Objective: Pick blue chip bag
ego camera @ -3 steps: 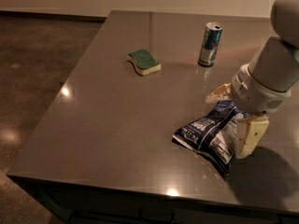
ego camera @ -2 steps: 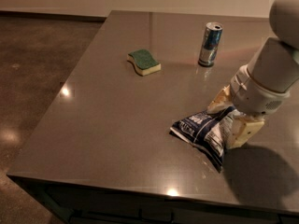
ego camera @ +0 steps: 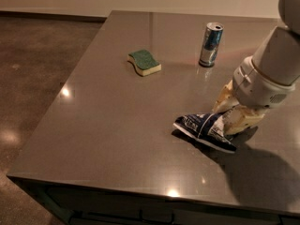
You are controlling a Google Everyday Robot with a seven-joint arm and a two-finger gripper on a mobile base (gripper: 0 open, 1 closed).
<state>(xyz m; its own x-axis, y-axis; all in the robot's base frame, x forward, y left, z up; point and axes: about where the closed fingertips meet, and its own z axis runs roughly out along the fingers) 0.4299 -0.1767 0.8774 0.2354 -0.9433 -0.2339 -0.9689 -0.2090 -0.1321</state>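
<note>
The arm [ego camera: 276, 64] is cut off by the top and right edges, so only its lower part is seen. The right end of the blue chip bag [ego camera: 202, 128] is hidden behind the gripper [ego camera: 230, 112]. The white words on the bag cannot be read.

The bag is held over the grey surface [ego camera: 117, 125], near the right side. Its right end is pinched between the two pale fingers [ego camera: 243, 121].

A blue and silver can [ego camera: 211, 44] is set upright on the far side. What is inside cannot be seen. A green and yellow sponge [ego camera: 144, 62] is seen to the left of the can, well apart from the bag.
</note>
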